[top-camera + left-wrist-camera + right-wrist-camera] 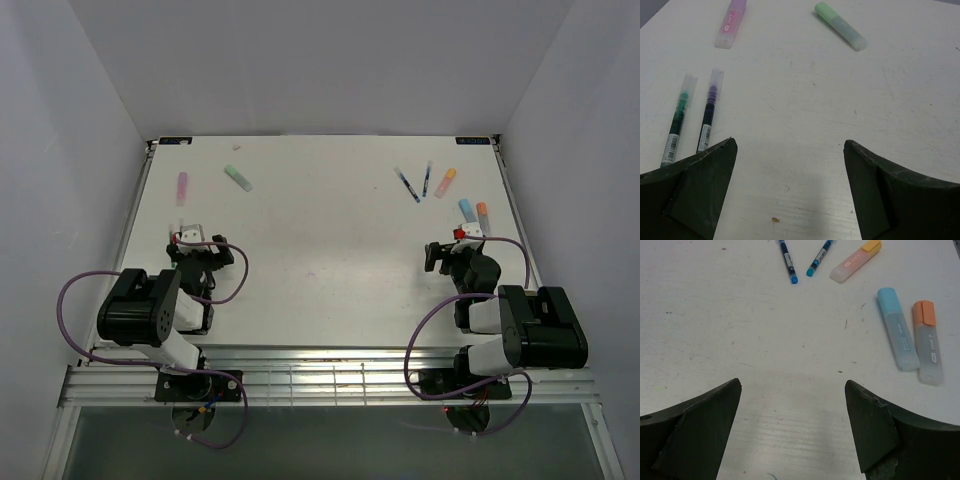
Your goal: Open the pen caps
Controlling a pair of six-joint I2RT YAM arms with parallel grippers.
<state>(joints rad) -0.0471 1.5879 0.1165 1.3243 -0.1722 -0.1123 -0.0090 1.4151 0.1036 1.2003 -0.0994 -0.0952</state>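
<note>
While the left gripper (790, 150) and right gripper (792, 390) hang spread and empty, uncapping looks unstarted; next, the right one should reach forward-right for the light blue pen (898, 330).

A white, faintly scuffed tabletop (330, 290) sits boxed in by plain pale walls (320, 60) at the back and both sides, under soft even light, with a ribbed metal rail (330, 380) along its near edge and what may be grey floor (330, 445) below.

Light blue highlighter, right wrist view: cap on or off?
On: the light blue highlighter has its cap seated, no tip exposed.
</note>
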